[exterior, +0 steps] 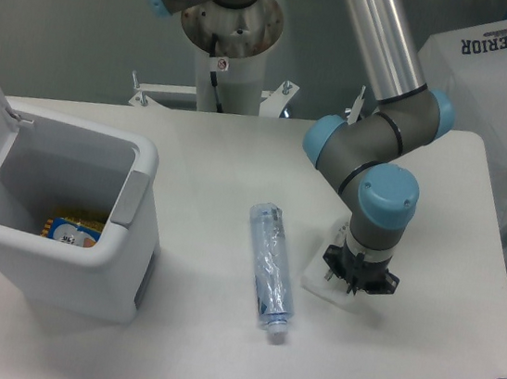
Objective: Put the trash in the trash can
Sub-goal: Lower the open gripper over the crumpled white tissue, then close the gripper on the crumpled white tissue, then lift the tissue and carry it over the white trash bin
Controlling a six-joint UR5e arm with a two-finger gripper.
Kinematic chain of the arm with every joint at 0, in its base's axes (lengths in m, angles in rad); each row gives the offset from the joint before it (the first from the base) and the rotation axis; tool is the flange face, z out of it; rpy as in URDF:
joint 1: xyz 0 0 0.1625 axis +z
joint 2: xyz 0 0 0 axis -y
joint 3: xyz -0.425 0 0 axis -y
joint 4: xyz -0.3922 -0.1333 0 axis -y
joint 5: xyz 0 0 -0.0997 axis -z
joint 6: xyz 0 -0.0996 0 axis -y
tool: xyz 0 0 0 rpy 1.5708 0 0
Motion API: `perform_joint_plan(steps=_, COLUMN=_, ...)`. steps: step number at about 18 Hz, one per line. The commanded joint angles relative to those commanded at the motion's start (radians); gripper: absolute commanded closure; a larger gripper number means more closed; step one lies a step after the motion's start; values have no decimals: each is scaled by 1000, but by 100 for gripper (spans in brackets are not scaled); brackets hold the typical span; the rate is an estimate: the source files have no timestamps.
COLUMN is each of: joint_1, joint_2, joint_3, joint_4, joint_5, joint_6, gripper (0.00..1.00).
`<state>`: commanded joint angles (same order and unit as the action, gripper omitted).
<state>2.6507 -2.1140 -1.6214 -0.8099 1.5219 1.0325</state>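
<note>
"SUPERIOR" in black capitals on white fabric (504, 64), upper right.

bottle (270, 266) between bin (62, 220) and wrapper (324, 278)
</note>
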Motion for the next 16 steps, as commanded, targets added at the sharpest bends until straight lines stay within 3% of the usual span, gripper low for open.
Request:
perform_joint_plan(steps=9, joint_1=20, joint_2=49, joint_3=117, joint_4=0, joint_5=-320, joint_6=-316, gripper=100)
perform_joint_plan(steps=16, joint_1=-4, joint_2=97, joint_3=163, joint_4=2, joint_5=-503, joint_6=-601, gripper=100)
